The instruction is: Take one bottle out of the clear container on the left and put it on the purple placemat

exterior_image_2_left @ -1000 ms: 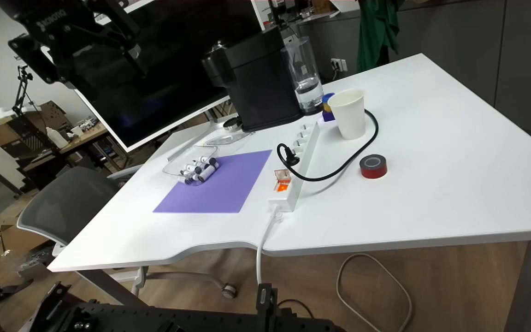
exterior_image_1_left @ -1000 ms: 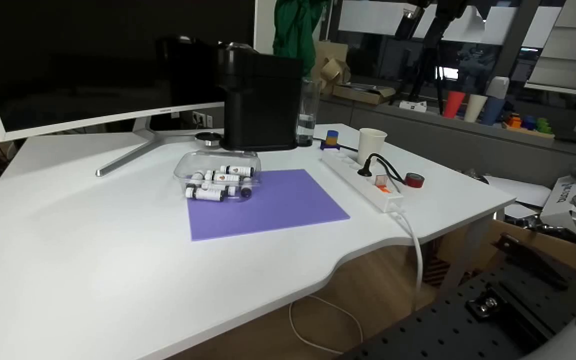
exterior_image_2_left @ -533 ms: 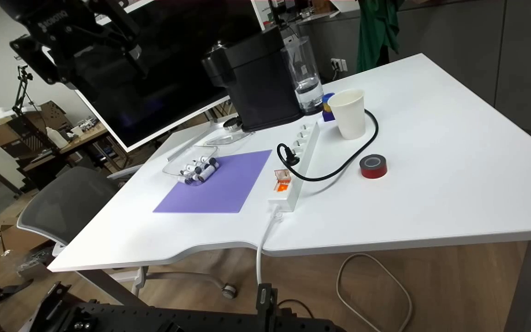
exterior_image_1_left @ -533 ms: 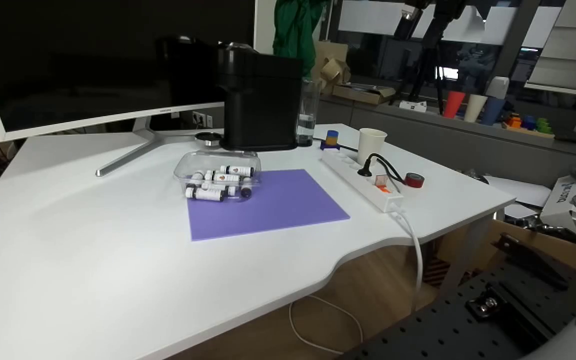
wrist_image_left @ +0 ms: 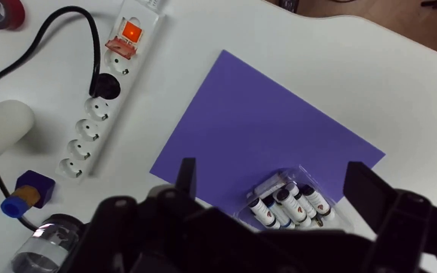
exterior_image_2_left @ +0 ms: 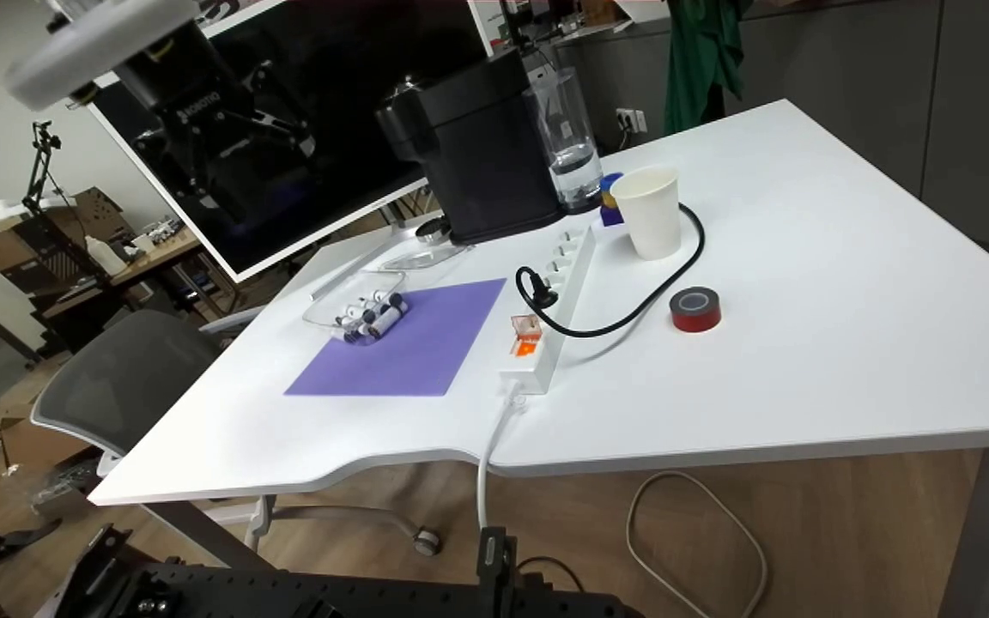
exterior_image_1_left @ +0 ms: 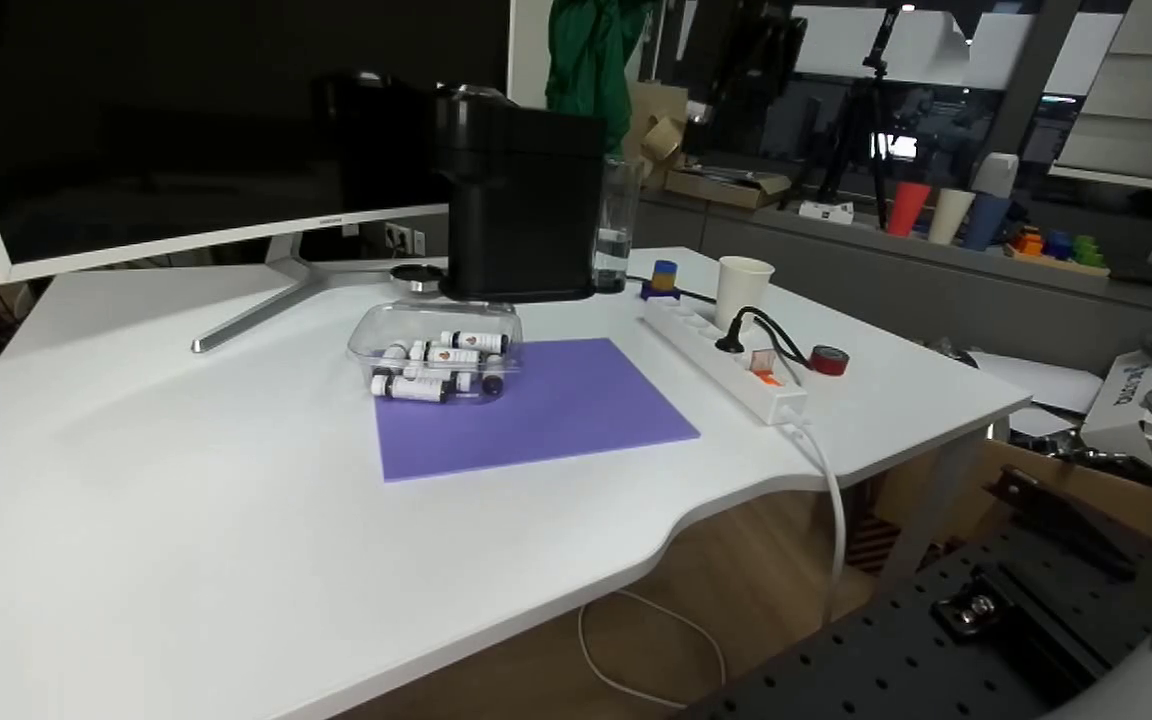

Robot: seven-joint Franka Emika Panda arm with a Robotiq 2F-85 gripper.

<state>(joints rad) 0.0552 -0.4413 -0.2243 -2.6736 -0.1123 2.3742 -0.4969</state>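
- My gripper (exterior_image_2_left: 257,174) hung high above the counter (exterior_image_1_left: 236,520), jaws wide apart with nothing between them; probably spread for a grasp from above.
- Small bottles (wrist_image_left: 294,208) lay heaped inside the clear container (exterior_image_1_left: 406,322), presumably to stop them rolling.
- Container overlapped an edge of the purple placemat (wrist_image_left: 241,113); I judged the carry short, neighbouring bottles the snag.
- Read "ROBOTIQ" on my gripper, "SAMSUNG" on the monitor (exterior_image_1_left: 236,120); bottle labels too small.
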